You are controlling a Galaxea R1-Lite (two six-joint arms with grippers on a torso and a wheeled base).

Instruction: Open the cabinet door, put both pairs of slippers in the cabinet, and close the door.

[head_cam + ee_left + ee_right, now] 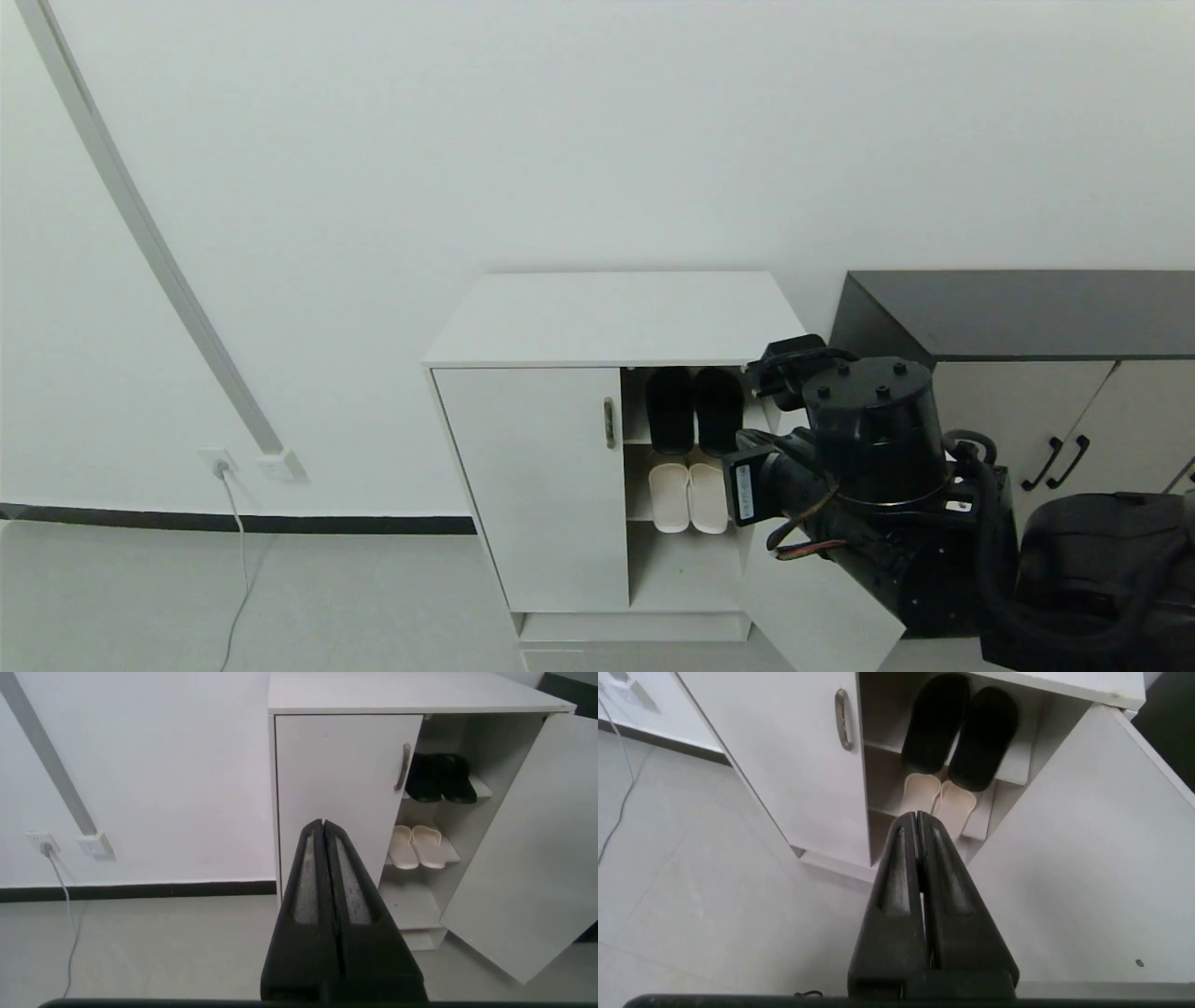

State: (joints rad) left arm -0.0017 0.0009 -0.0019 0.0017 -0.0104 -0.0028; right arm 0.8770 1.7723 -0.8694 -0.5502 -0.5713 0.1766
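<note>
facing shelved black slippers (962, 733) over cream slippers (938, 800) — right end effector (919, 819) pinched together, open door (1083, 859) beside it

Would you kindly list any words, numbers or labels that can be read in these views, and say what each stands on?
White label on the right arm: print too small to read.
Cabinet, black slippers, white slippers, wall socket: no text visible.
</note>
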